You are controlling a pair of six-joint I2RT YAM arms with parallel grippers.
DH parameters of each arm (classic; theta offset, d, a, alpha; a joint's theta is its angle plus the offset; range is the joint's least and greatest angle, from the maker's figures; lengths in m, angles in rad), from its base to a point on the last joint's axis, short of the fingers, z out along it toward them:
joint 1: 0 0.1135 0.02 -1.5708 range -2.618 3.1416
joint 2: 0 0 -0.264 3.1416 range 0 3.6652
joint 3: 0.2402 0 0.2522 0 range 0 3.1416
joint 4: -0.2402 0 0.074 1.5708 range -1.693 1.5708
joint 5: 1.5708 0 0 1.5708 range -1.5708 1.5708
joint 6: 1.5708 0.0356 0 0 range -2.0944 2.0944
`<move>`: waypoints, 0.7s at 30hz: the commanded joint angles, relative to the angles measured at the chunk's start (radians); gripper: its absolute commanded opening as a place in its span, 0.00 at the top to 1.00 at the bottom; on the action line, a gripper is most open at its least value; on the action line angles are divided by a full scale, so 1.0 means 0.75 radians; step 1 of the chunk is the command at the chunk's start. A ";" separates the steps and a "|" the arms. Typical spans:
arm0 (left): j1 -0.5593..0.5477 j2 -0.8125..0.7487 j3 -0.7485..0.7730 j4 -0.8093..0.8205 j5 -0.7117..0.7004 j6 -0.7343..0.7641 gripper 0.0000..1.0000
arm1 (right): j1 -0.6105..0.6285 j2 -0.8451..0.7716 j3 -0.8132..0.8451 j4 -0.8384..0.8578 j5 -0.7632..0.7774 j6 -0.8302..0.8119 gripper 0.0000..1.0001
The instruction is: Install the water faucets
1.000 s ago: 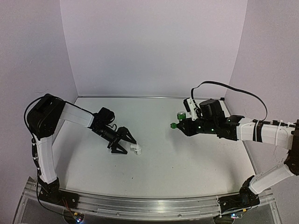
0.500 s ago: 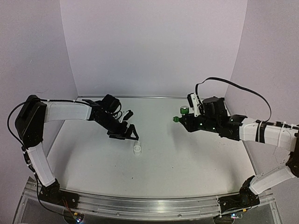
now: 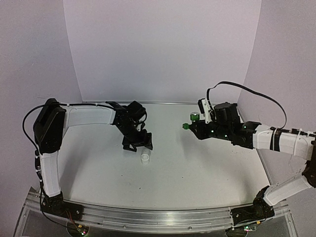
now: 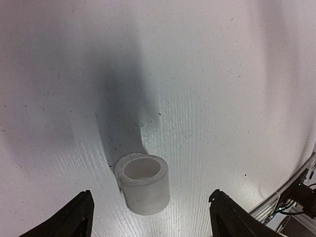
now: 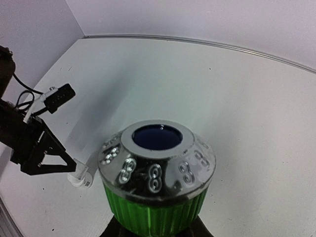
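The white fitting (image 3: 145,158) stands upright on the table, open end up, with nothing touching it. My left gripper (image 3: 138,142) hangs just behind and above it, open. In the left wrist view the fitting (image 4: 143,182) sits between the lines of the two dark fingertips (image 4: 79,217), with a clear gap on each side. My right gripper (image 3: 196,127) is off the table at mid right, shut on the green faucet (image 3: 194,117), whose spout points left. The right wrist view shows the faucet's green ribbed knob with a chrome cap (image 5: 157,170); the fingers are hidden under it.
Lilac walls close the table at the back and on both sides. An aluminium rail (image 3: 148,217) runs along the near edge by the arm bases. A black cable (image 3: 247,94) loops above the right arm. The right wrist view also shows the left gripper (image 5: 39,148) beside the fitting (image 5: 80,177).
My left gripper has turned to point more downward and shifted slightly right, and now hangs just behind the fitting. The fitting stays in place. My right gripper has moved slightly up and back with the faucet.
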 commanded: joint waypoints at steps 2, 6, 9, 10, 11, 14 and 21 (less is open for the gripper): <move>-0.118 0.133 0.203 -0.209 -0.201 -0.227 0.16 | -0.002 0.013 0.047 0.038 -0.037 -0.025 0.97; -0.134 0.185 0.265 -0.268 -0.246 -0.282 0.17 | -0.002 -0.018 0.026 0.036 -0.053 -0.041 0.98; -0.156 0.209 0.301 -0.291 -0.267 -0.302 0.21 | -0.002 -0.049 0.007 0.037 -0.036 -0.049 0.98; -0.160 0.219 0.313 -0.302 -0.269 -0.302 0.23 | -0.002 -0.057 0.004 0.038 -0.031 -0.050 0.98; -0.162 0.234 0.323 -0.310 -0.272 -0.302 0.25 | -0.002 -0.062 0.002 0.040 -0.028 -0.050 0.98; -0.164 0.269 0.347 -0.320 -0.252 -0.299 0.31 | -0.002 -0.067 -0.001 0.041 -0.033 -0.056 0.99; -0.170 0.297 0.349 -0.328 -0.227 -0.301 0.37 | -0.002 -0.071 0.000 0.041 -0.042 -0.062 0.99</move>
